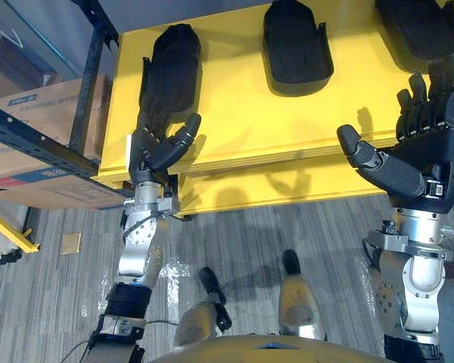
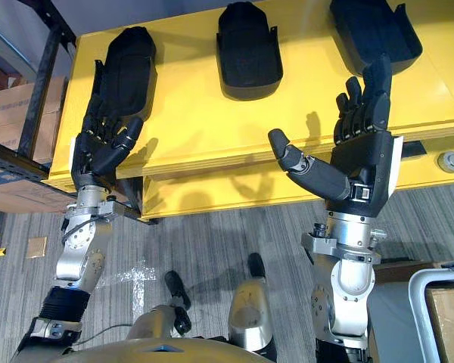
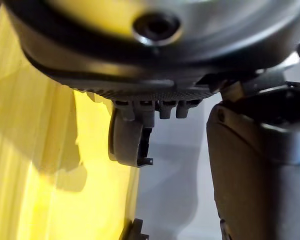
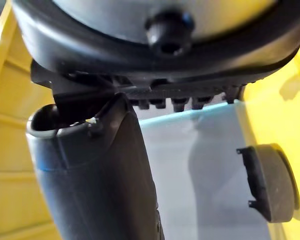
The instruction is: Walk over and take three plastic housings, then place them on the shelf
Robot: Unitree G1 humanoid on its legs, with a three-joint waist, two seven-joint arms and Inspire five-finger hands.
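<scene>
Left eye view: three black plastic housings lie in a row along the far side of the yellow desk. Both robot hands, left and right, hang over its near edge, fingers apart, holding nothing. Whether these await pickup or this surface is their destination cannot be judged.

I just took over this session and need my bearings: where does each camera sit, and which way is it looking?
Left eye view: on the head, looking down at the yellow table with three black plastic housings; left hand and right hand raised open.
Right eye view: beside it, same scene, with the middle housing.
Left wrist view: along the left hand, past its fingers to a housing.
Right wrist view: along the right hand, toward another housing.
All share the yellow table.
</scene>
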